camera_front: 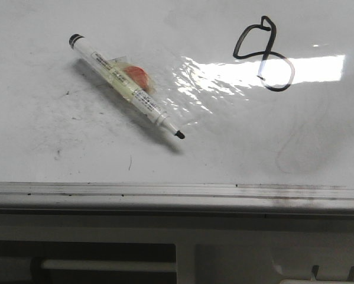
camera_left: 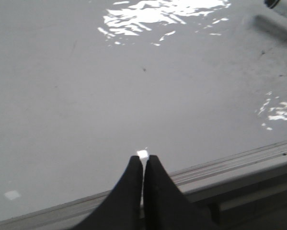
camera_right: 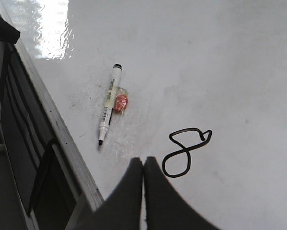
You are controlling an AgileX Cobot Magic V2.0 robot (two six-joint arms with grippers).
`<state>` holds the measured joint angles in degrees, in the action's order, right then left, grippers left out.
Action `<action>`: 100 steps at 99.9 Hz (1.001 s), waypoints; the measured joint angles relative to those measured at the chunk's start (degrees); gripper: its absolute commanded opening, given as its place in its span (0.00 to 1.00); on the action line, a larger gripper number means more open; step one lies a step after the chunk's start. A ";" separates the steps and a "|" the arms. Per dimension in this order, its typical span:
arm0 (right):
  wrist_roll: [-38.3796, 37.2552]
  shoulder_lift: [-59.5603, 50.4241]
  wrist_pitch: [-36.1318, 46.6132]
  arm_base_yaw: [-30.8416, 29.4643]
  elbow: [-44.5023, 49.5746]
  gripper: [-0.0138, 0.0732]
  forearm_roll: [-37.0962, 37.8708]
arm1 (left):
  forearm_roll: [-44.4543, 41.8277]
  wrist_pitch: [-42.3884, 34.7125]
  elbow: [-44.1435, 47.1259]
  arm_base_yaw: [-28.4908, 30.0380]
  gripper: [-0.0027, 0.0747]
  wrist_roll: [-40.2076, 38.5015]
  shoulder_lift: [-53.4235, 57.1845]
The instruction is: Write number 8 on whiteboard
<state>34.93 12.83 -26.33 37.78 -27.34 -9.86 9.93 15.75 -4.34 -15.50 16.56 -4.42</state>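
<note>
A lopsided black number 8 (camera_front: 264,54) is drawn on the glossy whiteboard (camera_front: 182,154), right of centre; it also shows in the right wrist view (camera_right: 185,150). A white marker (camera_front: 124,84) with a black cap end and a bare black tip lies uncapped on the board, tilted, with tape and an orange blob at its middle; it also shows in the right wrist view (camera_right: 108,102). My right gripper (camera_right: 143,163) is shut and empty above the board, close to the 8. My left gripper (camera_left: 143,159) is shut and empty near the board's metal rail (camera_left: 229,165).
The silver rail (camera_front: 177,195) runs along the board's front edge, with a dark shelf space and frame below it (camera_front: 82,260). Grey scuffs and specks mark the board left of the marker. Bright light glare lies near the 8.
</note>
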 measured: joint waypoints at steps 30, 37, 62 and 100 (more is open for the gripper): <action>0.00 0.00 0.00 0.00 0.09 0.11 0.00 | -1.59 3.24 3.89 2.44 0.01 -5.63 4.71; 0.00 0.00 0.00 0.00 0.09 0.11 0.00 | -1.59 3.24 3.89 2.44 0.01 -5.67 4.71; 0.00 0.00 0.00 0.00 0.09 0.11 0.00 | -1.59 3.24 3.89 2.57 0.01 -5.80 4.71; 0.00 0.00 0.00 0.00 0.09 0.11 0.00 | -1.59 3.24 3.89 2.57 0.01 -6.02 4.71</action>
<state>34.93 12.83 -26.33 37.78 -27.25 -9.86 8.33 18.99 -0.45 -12.93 10.54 0.29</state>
